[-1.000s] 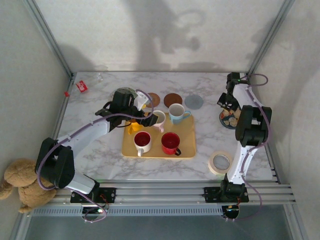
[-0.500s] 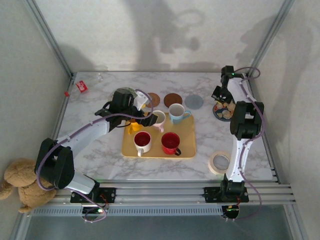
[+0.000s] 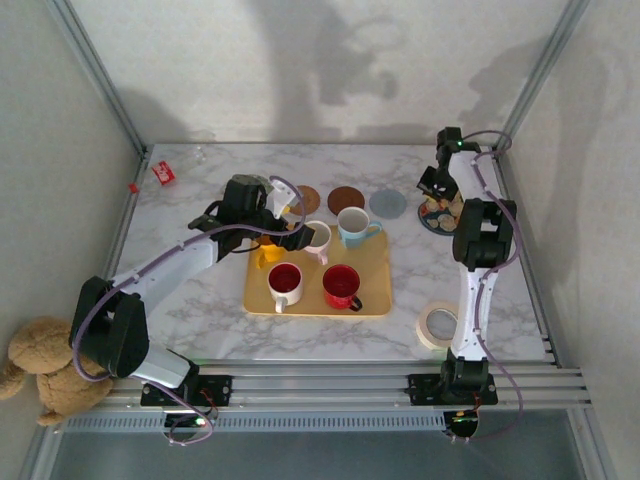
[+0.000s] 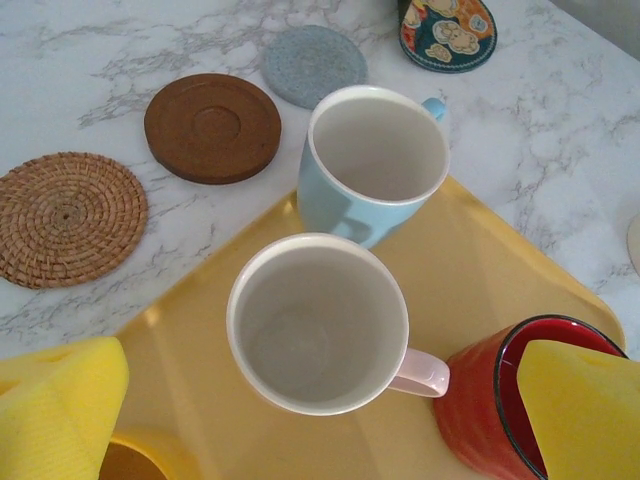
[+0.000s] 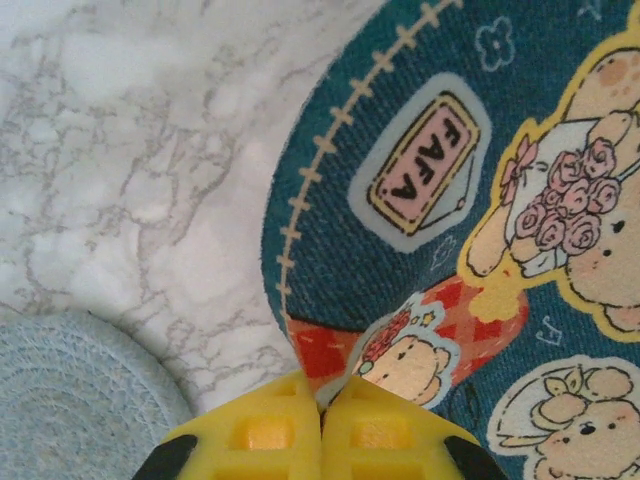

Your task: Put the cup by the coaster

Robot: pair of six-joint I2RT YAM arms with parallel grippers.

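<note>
In the centre of the left wrist view, the pale mug with the pink handle (image 4: 318,325) stands upright on the yellow tray (image 4: 480,270). It sits just below the light blue mug (image 4: 375,160) and up and to the left of the red mug (image 4: 490,410). The left gripper (image 4: 320,385) hangs over it with its jaws spread wide and holds nothing. One yellow finger sits in each lower corner of the frame, so the mug lies between them. This looks like the line-up for a grasp, with the handle turned to the lower right, towards the right-hand finger.

Off the tray, in the upper left of that view, the woven coaster (image 4: 65,218), the brown wooden coaster (image 4: 212,127) and the grey felt coaster (image 4: 314,65) lie in a row on the marble. The mug has probably not started its trip to them (which coaster is meant cannot be told).

At the right of the top view, the right gripper (image 3: 432,193) is clenched. Its own camera shows the closed tips at the rim of the teddy-bear print coaster (image 5: 420,150). Whether they pinch that edge or only rest on it cannot be told.
</note>
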